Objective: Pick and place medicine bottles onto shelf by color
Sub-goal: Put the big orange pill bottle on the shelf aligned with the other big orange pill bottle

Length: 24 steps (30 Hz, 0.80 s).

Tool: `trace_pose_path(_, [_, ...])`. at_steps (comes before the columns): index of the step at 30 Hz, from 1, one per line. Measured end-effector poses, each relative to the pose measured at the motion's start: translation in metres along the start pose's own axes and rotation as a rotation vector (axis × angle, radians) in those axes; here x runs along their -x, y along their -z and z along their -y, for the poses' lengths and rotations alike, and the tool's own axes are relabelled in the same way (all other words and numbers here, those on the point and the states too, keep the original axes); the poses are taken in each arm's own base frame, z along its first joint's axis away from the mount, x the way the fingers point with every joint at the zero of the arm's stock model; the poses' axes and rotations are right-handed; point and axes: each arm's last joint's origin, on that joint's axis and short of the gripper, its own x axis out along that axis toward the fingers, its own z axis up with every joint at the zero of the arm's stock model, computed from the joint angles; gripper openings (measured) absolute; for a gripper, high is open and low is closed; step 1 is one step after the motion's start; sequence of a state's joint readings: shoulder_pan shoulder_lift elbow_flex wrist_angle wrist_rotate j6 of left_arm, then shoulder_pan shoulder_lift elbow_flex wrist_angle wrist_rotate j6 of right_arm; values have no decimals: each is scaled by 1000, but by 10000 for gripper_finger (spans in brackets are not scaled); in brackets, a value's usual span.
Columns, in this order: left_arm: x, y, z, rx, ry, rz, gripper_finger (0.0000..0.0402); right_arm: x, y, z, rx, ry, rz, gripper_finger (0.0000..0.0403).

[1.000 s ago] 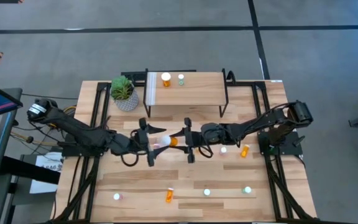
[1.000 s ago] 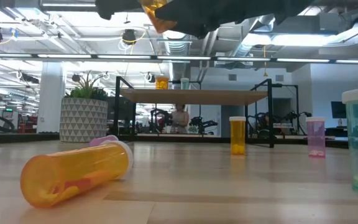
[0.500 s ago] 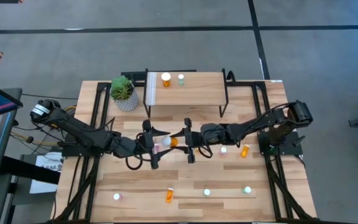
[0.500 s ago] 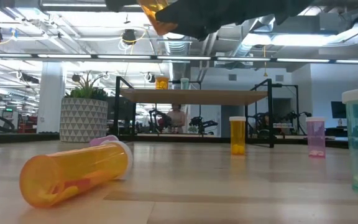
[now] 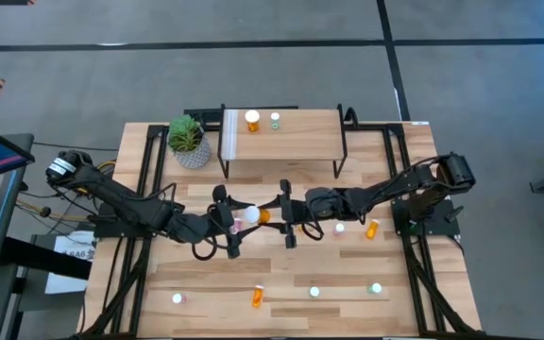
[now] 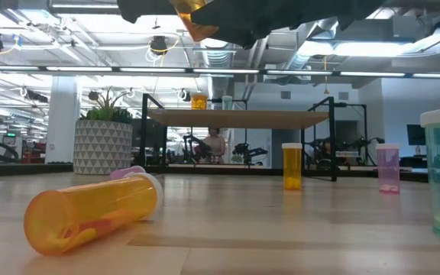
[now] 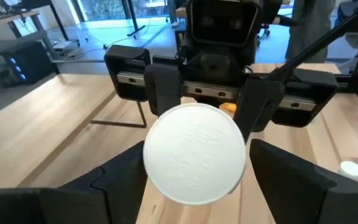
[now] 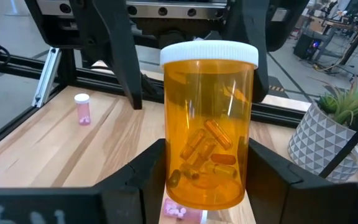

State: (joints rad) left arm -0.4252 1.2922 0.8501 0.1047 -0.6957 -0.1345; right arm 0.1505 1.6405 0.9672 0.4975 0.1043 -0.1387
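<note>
Large orange bottle hangs mid-table, caught between both grippers!
High view: the right gripper clamps its body while the left gripper has its jaws spread around the white cap, in front of the shelf. Low view: the bottle sits up in the air. Left wrist: fingers flank the cap, not touching. Right wrist: the bottle sits gripped between the pads.

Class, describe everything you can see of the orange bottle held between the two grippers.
The orange bottle is a clear amber plastic cylinder with a white ribbed cap and orange capsules inside. It hangs above mid-table, in front of the shelf. The right gripper clasps its body; the left gripper surrounds the cap end, fingers either side, contact unclear.
</note>
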Motion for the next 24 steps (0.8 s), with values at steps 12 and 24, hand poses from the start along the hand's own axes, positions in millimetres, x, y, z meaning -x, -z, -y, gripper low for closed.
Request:
trace_pose_path(12, [0,-2,0,8,3,21,265,0,0,0,0,1,3,193])
trace_pose_path(24, [0,-2,1,8,16,19,221,0,-1,0,1,0,5,193])
